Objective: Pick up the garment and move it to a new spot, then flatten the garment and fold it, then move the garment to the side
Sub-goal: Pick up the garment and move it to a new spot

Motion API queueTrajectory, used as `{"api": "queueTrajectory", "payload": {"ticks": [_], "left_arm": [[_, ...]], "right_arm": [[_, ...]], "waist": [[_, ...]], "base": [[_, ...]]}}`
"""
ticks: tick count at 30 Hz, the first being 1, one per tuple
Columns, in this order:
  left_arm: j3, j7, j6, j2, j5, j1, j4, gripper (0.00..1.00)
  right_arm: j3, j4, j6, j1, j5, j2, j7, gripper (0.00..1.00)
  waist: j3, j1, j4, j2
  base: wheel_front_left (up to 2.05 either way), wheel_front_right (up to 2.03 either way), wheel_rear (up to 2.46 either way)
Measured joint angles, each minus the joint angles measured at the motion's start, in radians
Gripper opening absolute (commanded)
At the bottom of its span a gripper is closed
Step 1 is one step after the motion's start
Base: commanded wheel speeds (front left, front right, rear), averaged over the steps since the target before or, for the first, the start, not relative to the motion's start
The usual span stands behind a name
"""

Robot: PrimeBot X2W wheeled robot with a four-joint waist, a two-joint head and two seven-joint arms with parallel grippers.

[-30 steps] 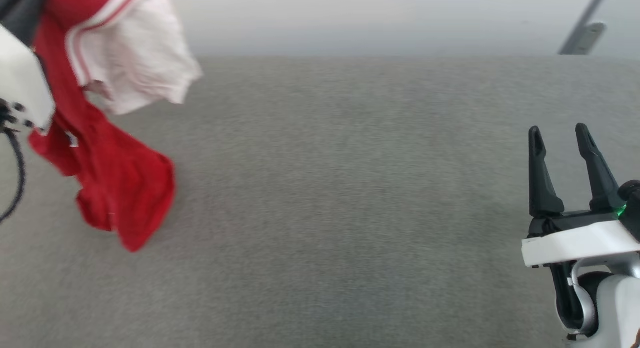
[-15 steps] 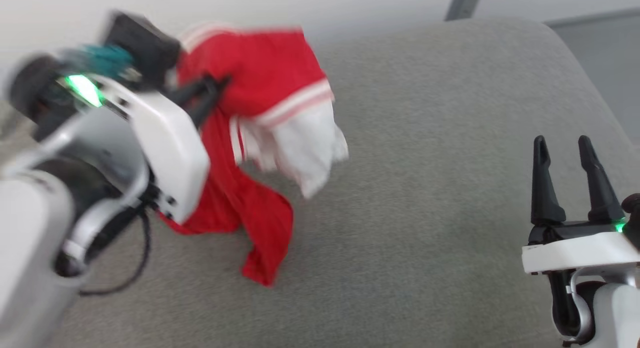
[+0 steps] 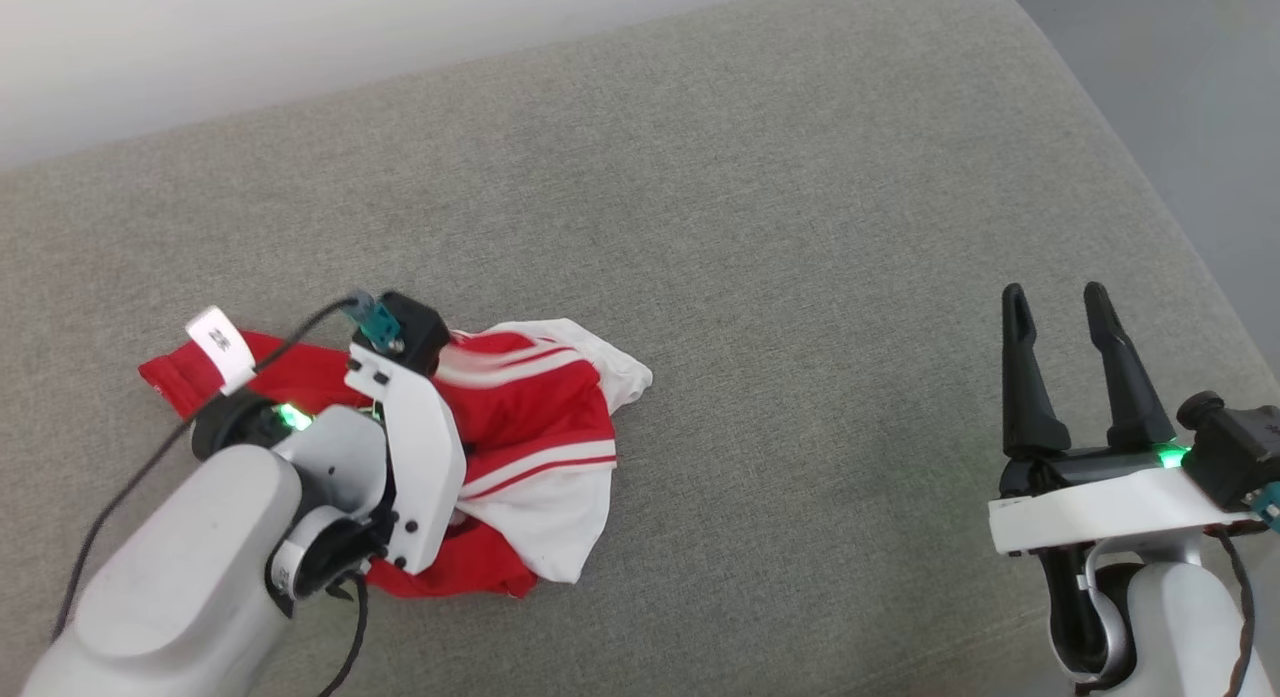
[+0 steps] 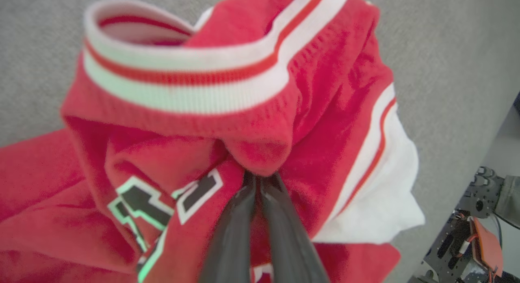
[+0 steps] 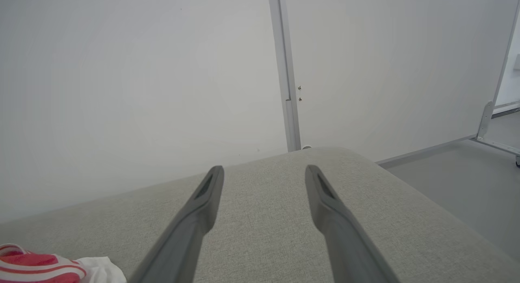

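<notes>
Grey woven cushion [image 3: 760, 277], pale wall behind. The garment [image 3: 530, 417] lies in a crumpled heap on the robot's left part of the cushion, red body bunched, white sleeve part splayed toward the middle, lettering folded in on itself. The left gripper [image 4: 256, 179] sits right on the heap, jaws pressed together on a pinch of red cloth just under the striped collar trim. The right gripper [image 3: 1055, 297] hovers well apart at the right, jaws spread, holding nothing. Risks, as I judge them: the pinch probably takes in more than one layer, so pulling from it would drag the whole bundle rather than open it. If the arm lifts before the jaws part, the heap goes with it. The dark cable [image 3: 130, 477] loops beside the red hem and could catch the cloth. With one hold only, spreading may just slide the heap.
</notes>
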Motion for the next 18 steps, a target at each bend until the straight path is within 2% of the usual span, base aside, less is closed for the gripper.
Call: {"api": "queueTrajectory", "payload": {"ticks": [7, 9, 11, 12, 13, 14, 15, 18], "left_arm": [[-0.034, -0.038, -0.041, -0.056, 0.000, -0.020, 0.160, 0.00], [-0.044, -0.052, -0.053, -0.070, 0.003, -0.034, 0.197, 0.04], [-0.048, -0.072, -0.061, -0.085, 0.002, -0.045, 0.224, 0.55], [-0.050, -0.077, -0.062, -0.090, 0.001, -0.049, 0.233, 0.48], [-0.048, -0.085, -0.064, -0.096, -0.007, -0.054, 0.241, 0.55], [-0.043, -0.099, -0.069, -0.102, -0.015, -0.056, 0.249, 0.97], [-0.042, -0.115, -0.071, -0.106, -0.016, -0.059, 0.251, 1.00], [-0.041, -0.175, -0.078, -0.104, -0.016, -0.069, 0.245, 1.00]], "right_arm": [[0.016, 0.022, 0.000, -0.007, 0.013, 0.000, -0.009, 1.00], [0.021, 0.025, 0.000, -0.015, 0.014, 0.000, -0.011, 1.00], [0.022, 0.027, 0.000, -0.021, 0.013, 0.000, -0.012, 1.00], [0.022, 0.030, 0.000, -0.021, 0.013, 0.000, -0.013, 1.00], [0.023, 0.031, 0.000, -0.022, 0.012, 0.000, -0.013, 1.00], [0.022, 0.032, 0.000, -0.024, 0.008, 0.000, -0.013, 1.00], [0.022, 0.031, 0.000, -0.026, 0.009, 0.000, -0.013, 1.00], [0.016, 0.030, 0.000, -0.026, 0.017, 0.000, -0.009, 1.00]], "waist": [[-0.003, 0.0000, 0.002, 0.0000], [-0.005, 0.0000, 0.006, 0.0000], [-0.009, 0.0000, 0.013, 0.0000], [-0.011, 0.0000, 0.017, 0.0000], [-0.013, 0.0000, 0.021, 0.0000], [-0.016, 0.0000, 0.026, 0.0000], [-0.019, 0.0000, 0.031, 0.0000], [-0.031, 0.0000, 0.050, 0.0000]], "base": [[0.00, 0.00, 0.00], [0.00, 0.00, 0.00], [0.00, 0.00, 0.00], [0.00, 0.00, 0.00], [0.00, 0.00, 0.00], [0.00, 0.00, 0.00], [0.00, 0.00, 0.00], [0.00, 0.00, 0.00]]}}
